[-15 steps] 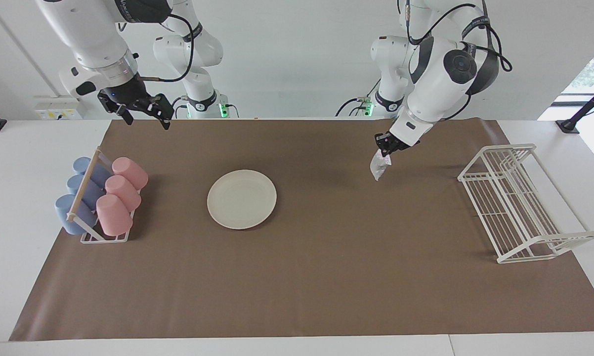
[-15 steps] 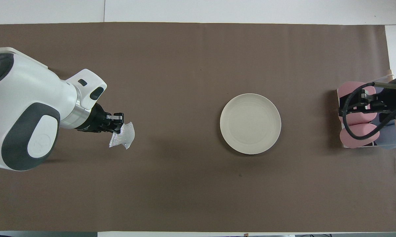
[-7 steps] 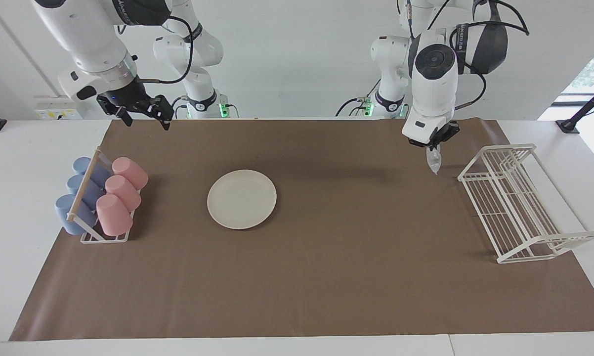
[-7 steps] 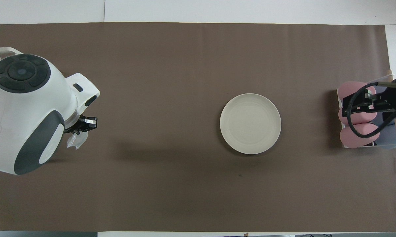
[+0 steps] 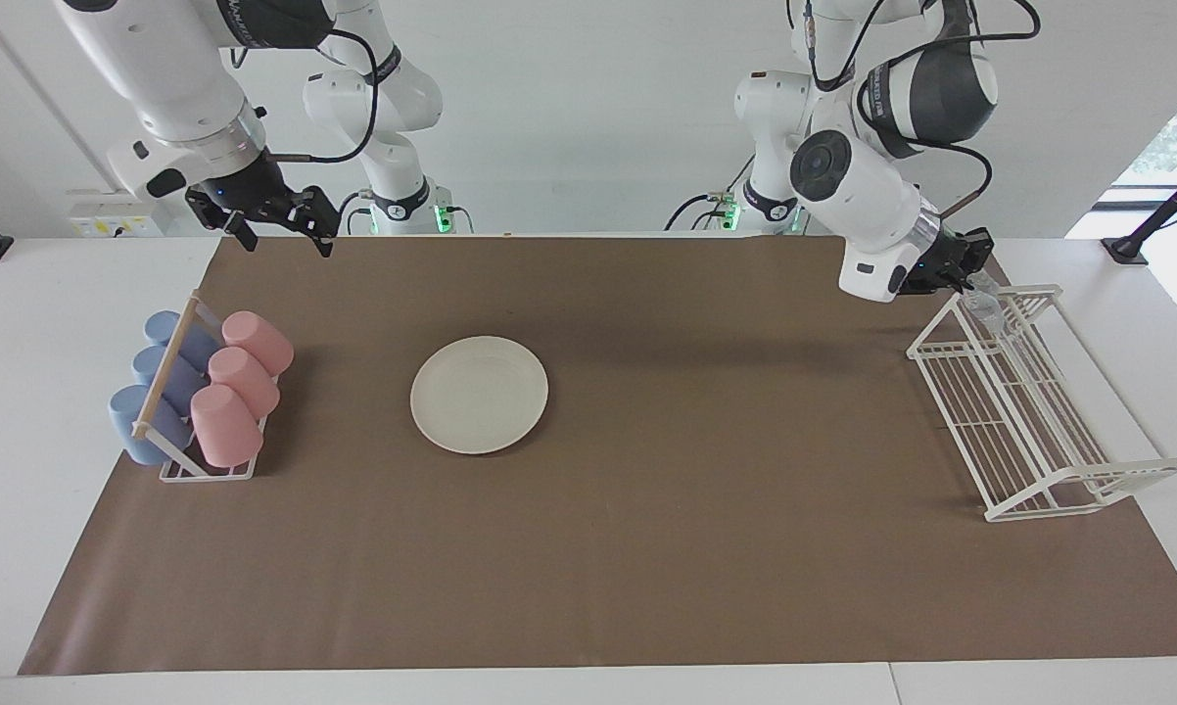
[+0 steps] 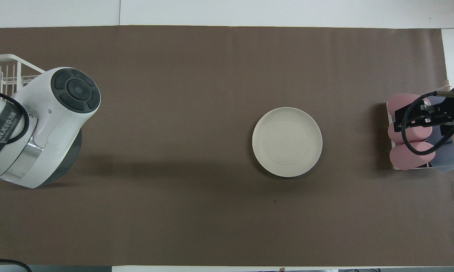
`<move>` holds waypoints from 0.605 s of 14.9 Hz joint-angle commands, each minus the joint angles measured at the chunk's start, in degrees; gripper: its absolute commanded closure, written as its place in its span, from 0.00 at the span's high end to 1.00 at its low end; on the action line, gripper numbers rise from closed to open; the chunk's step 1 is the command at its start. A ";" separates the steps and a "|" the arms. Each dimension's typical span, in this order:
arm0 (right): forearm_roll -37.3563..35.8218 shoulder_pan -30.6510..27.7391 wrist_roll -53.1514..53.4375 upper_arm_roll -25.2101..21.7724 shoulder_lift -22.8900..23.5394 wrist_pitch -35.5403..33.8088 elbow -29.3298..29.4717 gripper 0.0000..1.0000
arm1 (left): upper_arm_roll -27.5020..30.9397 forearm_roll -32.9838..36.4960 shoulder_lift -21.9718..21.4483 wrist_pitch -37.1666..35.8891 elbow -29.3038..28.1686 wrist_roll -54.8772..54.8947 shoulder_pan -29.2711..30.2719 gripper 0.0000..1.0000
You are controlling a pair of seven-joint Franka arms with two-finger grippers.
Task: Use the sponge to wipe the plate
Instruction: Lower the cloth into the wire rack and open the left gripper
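- at the left arm's end of the table, my left gripper point(image 5: 970, 274) holds the sponge point(image 5: 983, 301) pinched over the wire rack point(image 5: 1039, 431).
- the plate point(image 5: 479, 394) lies mid-table, well apart, toward the right arm's end; bare mat between.
- my right gripper point(image 5: 280, 227) waits open above the cup rack point(image 5: 202, 397), nearer the plate.

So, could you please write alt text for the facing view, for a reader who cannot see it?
The left pincer holds the sponge over the robot-side corner of a white wire rack, away from the plate lying mid-table on the brown mat. The right pincer waits open above the mat's edge, near a holder of pink and blue cups.
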 commanded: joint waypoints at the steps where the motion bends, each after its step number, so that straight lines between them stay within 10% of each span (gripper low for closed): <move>1: -0.86 0.01 -2.43 -2.54 -0.92 4.63 -2.95 1.00 | 0.56 5.99 4.08 3.61 1.40 -0.90 3.19 0.00; 9: -0.69 -1.84 -6.74 -4.04 -2.78 8.72 -8.51 1.00 | 0.56 11.27 9.71 11.10 0.70 -4.66 6.46 0.00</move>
